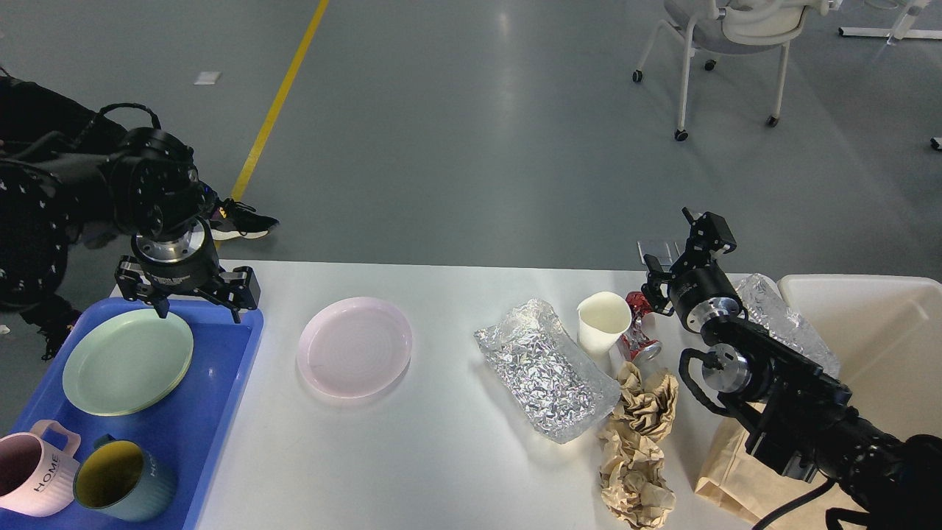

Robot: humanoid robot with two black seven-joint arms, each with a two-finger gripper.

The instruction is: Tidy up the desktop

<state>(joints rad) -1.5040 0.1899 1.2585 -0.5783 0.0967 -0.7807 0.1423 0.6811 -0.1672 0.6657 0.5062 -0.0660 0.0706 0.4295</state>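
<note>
Done: green plate (127, 361) and mugs (81, 471) in blue tray (221, 383).
Left: pink plate (355, 346), right of tray, on counter (441, 456); foil, paper.
Left claw (197, 309): spread, empty.
Right claw (666, 258): cannot tell.

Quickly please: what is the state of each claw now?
Left claw: open, holding nothing.
Right claw: cannot be told; fingers not distinguishable.

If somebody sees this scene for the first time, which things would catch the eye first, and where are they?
Probably the crumpled silver foil bag, shiny at the middle of the white desktop, with brown paper balls to its right. Next, the blue tray on the left edge, holding a green plate and two mugs. The left gripper hangs open above the tray's far edge.
</note>
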